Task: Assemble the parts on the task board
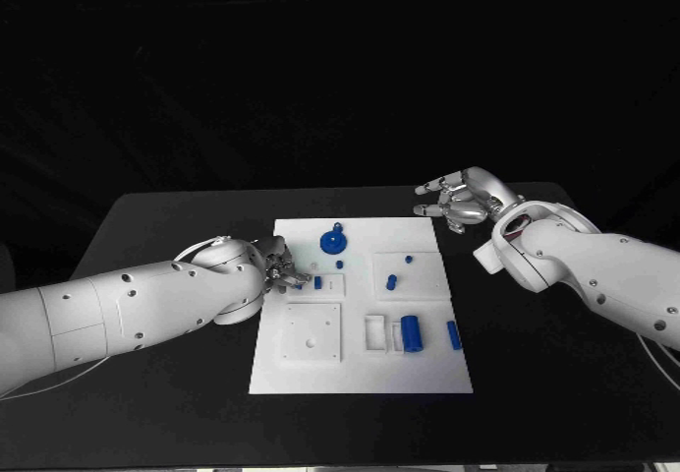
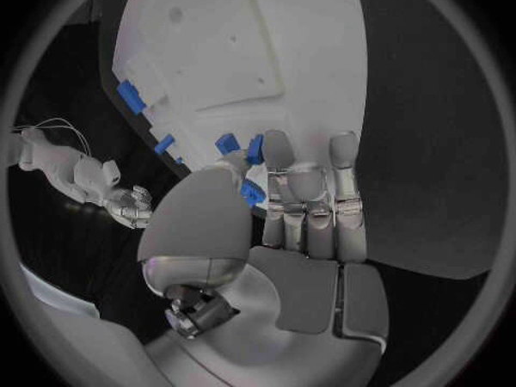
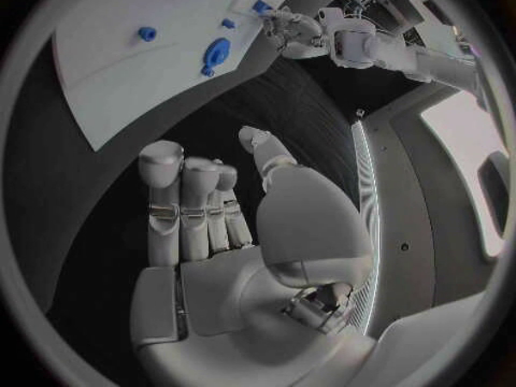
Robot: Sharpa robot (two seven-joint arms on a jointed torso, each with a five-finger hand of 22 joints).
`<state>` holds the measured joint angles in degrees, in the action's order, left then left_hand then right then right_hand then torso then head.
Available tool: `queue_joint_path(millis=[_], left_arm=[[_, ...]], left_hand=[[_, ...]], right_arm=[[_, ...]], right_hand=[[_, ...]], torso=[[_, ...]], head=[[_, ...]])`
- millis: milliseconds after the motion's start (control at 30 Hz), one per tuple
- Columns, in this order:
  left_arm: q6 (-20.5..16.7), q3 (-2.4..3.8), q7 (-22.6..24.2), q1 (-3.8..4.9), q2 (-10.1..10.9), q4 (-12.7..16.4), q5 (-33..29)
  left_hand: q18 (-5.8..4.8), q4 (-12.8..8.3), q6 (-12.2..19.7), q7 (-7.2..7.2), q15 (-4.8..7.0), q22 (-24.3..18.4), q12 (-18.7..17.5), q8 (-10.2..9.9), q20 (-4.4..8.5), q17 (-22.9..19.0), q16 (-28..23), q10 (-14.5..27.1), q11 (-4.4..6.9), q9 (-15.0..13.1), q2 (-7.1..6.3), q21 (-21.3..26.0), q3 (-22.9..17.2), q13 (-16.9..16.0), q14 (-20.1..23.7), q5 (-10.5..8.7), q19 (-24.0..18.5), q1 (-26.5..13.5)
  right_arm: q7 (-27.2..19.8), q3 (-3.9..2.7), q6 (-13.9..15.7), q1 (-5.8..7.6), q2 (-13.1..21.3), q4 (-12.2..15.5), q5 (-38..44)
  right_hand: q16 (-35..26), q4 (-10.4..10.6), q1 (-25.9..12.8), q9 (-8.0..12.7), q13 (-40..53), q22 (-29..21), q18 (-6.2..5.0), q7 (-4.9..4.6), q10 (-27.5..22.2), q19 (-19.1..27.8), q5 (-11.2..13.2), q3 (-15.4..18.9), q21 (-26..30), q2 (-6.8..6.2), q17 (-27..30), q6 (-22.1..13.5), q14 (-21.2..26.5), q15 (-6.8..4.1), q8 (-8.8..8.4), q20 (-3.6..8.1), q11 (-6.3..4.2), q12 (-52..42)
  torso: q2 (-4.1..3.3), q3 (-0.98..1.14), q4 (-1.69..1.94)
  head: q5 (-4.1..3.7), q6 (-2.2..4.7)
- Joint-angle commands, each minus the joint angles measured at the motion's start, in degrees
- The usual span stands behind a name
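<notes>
Nearest us on the white board [image 1: 362,369] we see a blue cylinder [image 1: 411,332] lying in a tray beside a square plate [image 1: 311,330]. Farther in, our left hand [image 1: 269,270] pinches a small blue part [image 2: 252,191] at the board's left edge. Beyond, a blue disc [image 1: 336,242] lies near the far edge. Our right hand [image 1: 461,200] hovers off the far right corner, fingers apart, holding nothing.

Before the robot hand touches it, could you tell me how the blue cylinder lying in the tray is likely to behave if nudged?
The blue cylinder is round and lies on its side, so it would probably roll, though the walls of the tray should stop it. It looks like small rigid plastic, so probably light and stiff.
</notes>
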<state>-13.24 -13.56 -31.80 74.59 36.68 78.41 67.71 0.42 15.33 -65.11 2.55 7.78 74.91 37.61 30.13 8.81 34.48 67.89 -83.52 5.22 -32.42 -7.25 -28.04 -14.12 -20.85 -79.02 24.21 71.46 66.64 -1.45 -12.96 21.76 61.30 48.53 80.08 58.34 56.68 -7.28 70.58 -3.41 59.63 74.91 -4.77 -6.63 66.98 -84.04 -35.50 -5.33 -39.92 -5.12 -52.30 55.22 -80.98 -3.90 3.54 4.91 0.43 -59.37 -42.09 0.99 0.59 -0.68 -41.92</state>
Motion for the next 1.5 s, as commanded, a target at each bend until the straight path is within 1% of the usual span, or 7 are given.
queue_joint_path(millis=[33,367,467,533,967,1100,1500], left_arm=[[0.9,-0.14,0.0,-0.19,-0.3,-0.1,-0.4],[1.7,-0.14,-0.4,-0.13,-0.2,-0.2,-0.5],[2.0,-0.14,-0.5,-0.13,-0.1,-0.2,-0.9],[2.2,-0.14,-0.6,-0.13,0.0,-0.2,-1.4],[2.7,-0.14,-0.8,-0.13,0.2,0.2,-2.5],[2.7,-0.14,-0.7,-0.13,0.2,0.2,-2.5],[1.7,-0.13,-0.6,-0.13,0.2,0.3,-2.6]], left_hand=[[-0.42,0.2,0.1,0.06,0.51,1.1,0.2,-0.2,0.21,0.1,0.0,-3.3,0.11,0.1,-0.40,0.2,0.0,0.1,-0.1,-0.36,0.2,0.0],[-0.42,0.6,0.0,0.05,0.49,1.2,0.2,-0.3,0.19,0.0,0.0,-3.3,0.08,0.1,-0.66,0.2,0.2,0.1,0.0,-0.53,0.2,-0.2],[-0.42,0.7,0.0,0.03,0.47,1.2,0.2,-0.4,0.17,0.1,0.0,-3.3,0.07,0.2,-0.06,0.1,-0.1,0.1,0.0,-0.19,0.2,-0.4],[-0.36,0.6,0.2,-0.02,0.46,1.2,0.2,-0.4,0.14,0.1,0.0,-3.3,0.04,0.1,0.81,0.1,-0.4,0.1,0.0,1.26,0.2,-0.6],[-0.42,0.8,0.2,-0.05,0.42,1.2,0.1,-0.3,0.11,0.0,0.0,-3.3,-0.01,0.0,1.49,0.1,-1.0,0.1,0.1,2.12,0.1,-2.8],[-0.42,0.9,0.2,-0.05,0.41,1.2,0.1,-0.3,0.11,0.1,0.1,-3.3,-0.01,0.0,2.20,0.0,-1.4,0.0,0.1,2.91,0.1,-3.9],[-0.40,1.2,0.0,-0.05,0.42,1.1,0.2,-0.3,0.12,0.0,0.0,-3.3,-0.01,-0.1,2.08,-0.1,-2.6,0.0,0.0,3.16,0.1,-8.3]], right_arm=[[-0.6,-0.03,-0.8,-0.05,-0.1,0.0,0.4],[-0.6,-0.03,-0.8,-0.10,-0.1,0.0,0.4],[-0.6,-0.03,-0.8,-0.12,-0.1,-0.1,0.4],[-0.6,-0.03,-0.8,-0.13,-0.1,-0.1,0.4],[-0.6,-0.03,-0.8,-0.19,-0.1,-0.1,0.4],[-0.6,-0.03,-0.8,-0.19,-0.1,-0.1,0.4],[-0.6,-0.03,-0.8,-0.20,-0.2,-0.1,0.4]], right_hand=[[-0.1,-0.1,-0.5,0.0,0.0,4.9,-1.10,-0.10,0.2,-2.8,-0.3,-0.2,-0.3,-0.08,-0.1,0.3,-0.3,-0.03,-0.11,0.07,-0.14,-0.1],[-0.1,-0.1,-0.5,0.0,0.0,4.9,-1.10,-0.10,0.2,-2.8,-0.3,-0.2,-0.3,-0.08,-0.1,0.3,-0.3,-0.03,-0.11,0.07,-0.14,-0.1],[-0.1,-0.1,-0.5,0.0,0.0,4.9,-1.10,-0.10,0.2,-2.8,-0.3,-0.2,-0.3,-0.08,-0.1,0.3,-0.3,-0.03,-0.11,0.07,-0.14,-0.1],[-0.1,-0.1,-0.5,0.0,0.0,4.9,-1.10,-0.10,0.2,-2.8,-0.3,-0.2,-0.3,-0.08,-0.1,0.3,-0.3,-0.03,-0.11,0.07,-0.14,-0.1],[-0.1,-0.1,-0.5,-0.1,0.1,4.9,-1.10,-0.10,0.3,-2.8,-0.4,-0.1,-0.3,-0.02,-0.2,0.4,-0.4,-0.04,-0.09,0.08,-0.15,-0.2],[-0.1,-0.1,-0.5,-0.1,0.1,4.9,-1.10,-0.10,0.3,-2.8,-0.4,-0.1,-0.3,-0.02,-0.2,0.4,-0.4,-0.04,-0.09,0.08,-0.15,-0.2],[-0.1,-0.1,-0.5,-0.1,0.1,4.9,-1.10,-0.10,0.3,-2.8,-0.4,-0.1,-0.3,-0.02,-0.2,0.4,-0.4,-0.04,-0.09,0.08,-0.15,-0.2]], torso=[[-0.04,0.01,-0.01],[0.00,-0.01,0.03],[0.04,0.00,0.03],[0.03,0.00,0.04],[0.01,0.01,0.01],[0.00,-0.01,0.04],[-0.03,-0.02,-0.02]], head=[[-0.06,-0.07],[-0.04,-0.20],[-0.05,-0.26],[-0.06,-0.22],[0.01,-0.27],[-0.02,-0.34],[0.05,-0.24]])
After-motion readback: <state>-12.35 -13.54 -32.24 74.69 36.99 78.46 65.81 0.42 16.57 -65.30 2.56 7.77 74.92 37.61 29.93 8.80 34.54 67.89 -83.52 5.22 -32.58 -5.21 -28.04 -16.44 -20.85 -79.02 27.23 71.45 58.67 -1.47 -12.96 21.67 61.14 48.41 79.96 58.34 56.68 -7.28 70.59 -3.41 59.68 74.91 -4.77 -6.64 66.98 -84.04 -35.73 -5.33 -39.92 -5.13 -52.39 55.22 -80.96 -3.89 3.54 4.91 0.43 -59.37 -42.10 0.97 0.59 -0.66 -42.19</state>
